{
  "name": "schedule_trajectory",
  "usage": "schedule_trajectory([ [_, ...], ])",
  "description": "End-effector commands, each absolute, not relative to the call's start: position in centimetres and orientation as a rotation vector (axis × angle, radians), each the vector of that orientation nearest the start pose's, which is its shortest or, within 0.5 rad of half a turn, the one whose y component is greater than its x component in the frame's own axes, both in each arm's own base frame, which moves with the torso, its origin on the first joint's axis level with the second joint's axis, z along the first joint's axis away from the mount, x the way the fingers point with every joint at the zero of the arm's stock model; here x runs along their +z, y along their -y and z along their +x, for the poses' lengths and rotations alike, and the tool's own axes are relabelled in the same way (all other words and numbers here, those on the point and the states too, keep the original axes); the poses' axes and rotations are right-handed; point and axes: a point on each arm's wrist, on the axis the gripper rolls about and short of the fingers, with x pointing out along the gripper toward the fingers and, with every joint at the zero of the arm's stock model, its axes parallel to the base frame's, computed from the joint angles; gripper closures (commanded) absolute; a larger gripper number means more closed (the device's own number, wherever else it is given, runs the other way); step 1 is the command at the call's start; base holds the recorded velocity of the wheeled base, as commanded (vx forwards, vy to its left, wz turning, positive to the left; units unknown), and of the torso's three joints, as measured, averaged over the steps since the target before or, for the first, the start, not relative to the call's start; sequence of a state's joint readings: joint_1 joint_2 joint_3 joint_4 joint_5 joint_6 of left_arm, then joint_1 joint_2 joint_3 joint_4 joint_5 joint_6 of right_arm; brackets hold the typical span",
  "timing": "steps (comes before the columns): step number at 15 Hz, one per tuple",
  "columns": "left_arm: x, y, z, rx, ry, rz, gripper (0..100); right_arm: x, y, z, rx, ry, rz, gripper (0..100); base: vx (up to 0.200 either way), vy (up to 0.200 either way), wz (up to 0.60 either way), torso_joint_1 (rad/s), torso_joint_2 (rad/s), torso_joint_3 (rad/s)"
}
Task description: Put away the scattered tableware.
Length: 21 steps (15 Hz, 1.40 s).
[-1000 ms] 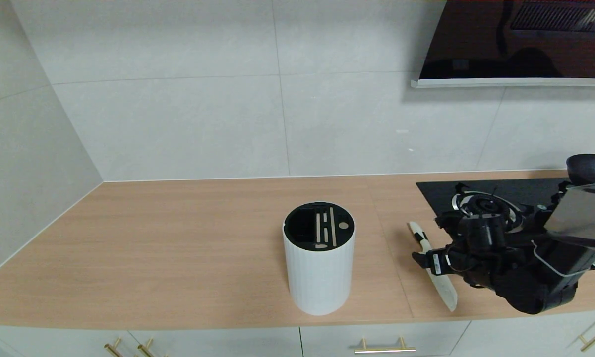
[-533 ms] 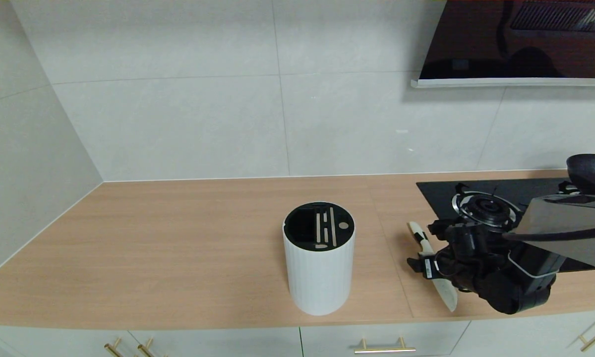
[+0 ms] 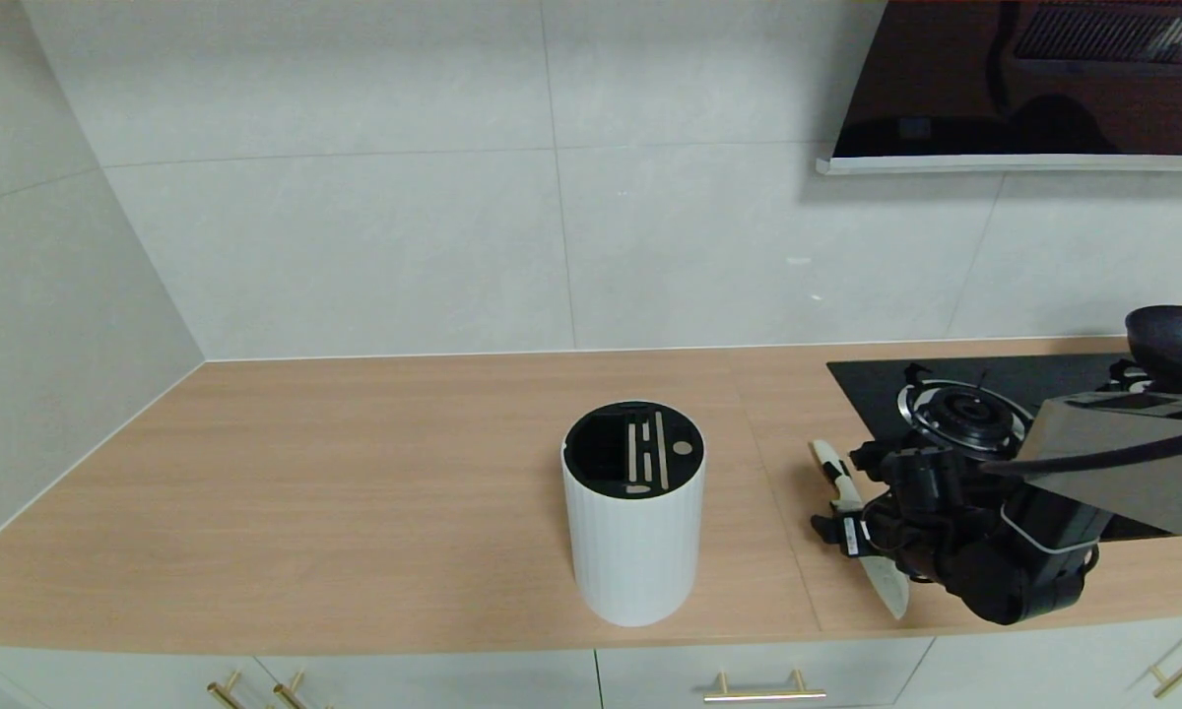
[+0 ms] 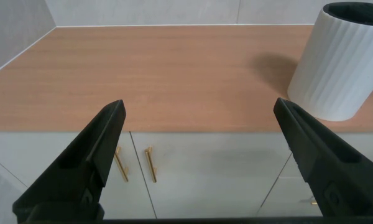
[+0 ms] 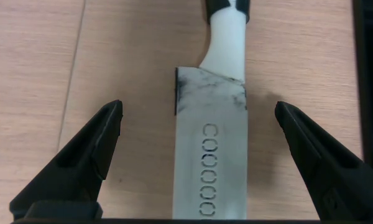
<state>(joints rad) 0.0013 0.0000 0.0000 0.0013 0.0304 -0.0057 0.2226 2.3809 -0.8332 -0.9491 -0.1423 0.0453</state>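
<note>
A knife (image 3: pixel 886 583) with a white and black handle and a marbled white blade lies on the wooden counter (image 3: pixel 355 473), right of a white ribbed holder (image 3: pixel 635 537) with a black slotted top. My right gripper (image 3: pixel 847 497) is low over the knife and open. In the right wrist view the knife (image 5: pixel 212 149) lies between the two fingers (image 5: pixel 87 165), handle pointing away, and nothing is gripped. My left gripper (image 4: pixel 199 109) is open and holds nothing. It hangs in front of the counter edge above the cabinet doors, with the holder (image 4: pixel 342 62) off to one side.
A black gas hob (image 3: pixel 955 409) lies just behind the right arm, with a dark pan (image 3: pixel 1172 335) at the far right. A range hood (image 3: pixel 1024 89) hangs on the wall above. The counter left of the holder is bare wood.
My right arm has shifted left and dropped lower over the knife. The knife and holder have not moved.
</note>
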Motion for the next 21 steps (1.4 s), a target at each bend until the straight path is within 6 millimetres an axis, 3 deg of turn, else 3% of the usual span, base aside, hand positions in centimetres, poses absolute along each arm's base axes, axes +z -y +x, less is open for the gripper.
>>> schedule_trajectory([
  [1,7.5,-0.1,-2.3,0.032,-0.001,-0.006,0,-2.4,-8.1,37.4,0.057,-0.586,-0.067,0,0.0,0.0,0.0,0.0,0.0,0.0],
  [6,7.5,-0.1,-2.3,0.032,-0.001,-0.006,0,-2.7,-8.1,37.7,0.044,-0.564,-0.067,0,0.0,0.0,0.0,0.0,0.0,0.0],
  [7,7.5,-0.1,-2.3,0.032,-0.001,-0.006,0,-2.7,-8.1,37.7,0.044,-0.564,-0.067,100,0.0,0.0,0.0,0.0,0.0,0.0],
  [15,7.5,-0.1,-2.3,0.032,-0.001,-0.006,0,-2.4,-8.1,37.6,0.038,-0.558,-0.067,100,0.0,0.0,0.0,0.0,0.0,0.0],
  [18,7.5,-0.1,-2.3,0.032,-0.001,-0.005,0,1.4,-8.0,36.8,0.036,-0.48,-0.052,100,0.0,0.0,0.0,0.0,0.0,0.0],
  [21,7.5,-0.1,-2.3,0.031,0.0,0.005,0,7.1,-8.8,34.4,0.074,-0.367,-0.033,100,0.0,0.0,0.0,0.0,0.0,0.0],
])
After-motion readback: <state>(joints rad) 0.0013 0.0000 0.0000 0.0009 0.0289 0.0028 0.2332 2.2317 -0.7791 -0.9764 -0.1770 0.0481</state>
